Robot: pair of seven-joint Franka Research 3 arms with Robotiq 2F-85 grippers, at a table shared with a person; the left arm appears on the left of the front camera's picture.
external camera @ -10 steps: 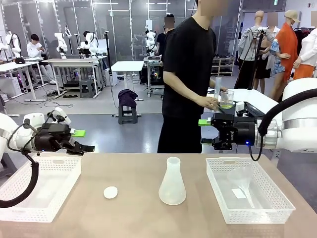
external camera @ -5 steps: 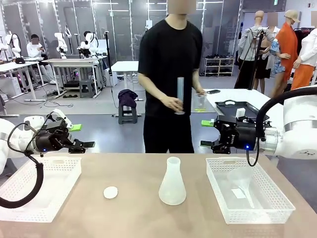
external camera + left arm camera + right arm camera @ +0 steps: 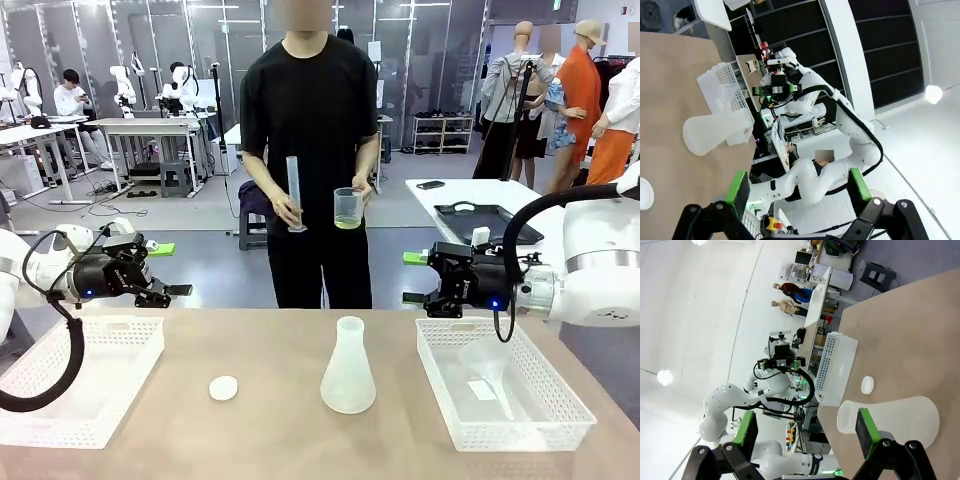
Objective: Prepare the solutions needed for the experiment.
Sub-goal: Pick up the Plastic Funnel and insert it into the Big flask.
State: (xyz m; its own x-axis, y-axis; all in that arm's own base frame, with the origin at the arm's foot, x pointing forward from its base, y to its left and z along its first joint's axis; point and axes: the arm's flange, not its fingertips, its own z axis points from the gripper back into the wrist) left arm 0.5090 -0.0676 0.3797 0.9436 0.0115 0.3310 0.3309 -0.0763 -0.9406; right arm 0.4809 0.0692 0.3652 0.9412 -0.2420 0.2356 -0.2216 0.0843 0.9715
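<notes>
- While standing at the far side of the counter (image 3: 270, 440), holds a clear beaker (image 3: 347, 203) upright in one hand (image 3: 362, 195) at waist height, with the solution (image 3: 347, 222) as a shallow pale yellow layer at its bottom, well apart from both claws.
- Grips a tall, thin, clear cylinder (image 3: 294, 190) upright in the other hand (image 3: 285, 210), near the beaker but apart from it.
- Shows the left claw (image 3: 169, 270) in the air at the counter's left side, higher than the white left basket (image 3: 100, 400), spread wide with nothing in its grip.
- Shows the right claw (image 3: 412, 278) in the air at the right side, above the far corner of the white right basket (image 3: 455, 400), likewise wide open and holding nothing, tips turned toward the counter's middle.
- Shows a translucent funnel (image 3: 490, 368) lying in the right basket.
- Shows a translucent flask (image 3: 348, 367) upright on the bare counter between the two baskets.
- Shows a small white cap (image 3: 223, 388) flat on the counter, between flask and left basket, touching neither.
- From the left wrist, looks between parted green pads (image 3: 737, 192) at the flask, with the right basket behind it and the cap at the picture's edge.
- From the right wrist, looks between parted pads at flask, cap and left basket, the flask partly behind one pad.
</notes>
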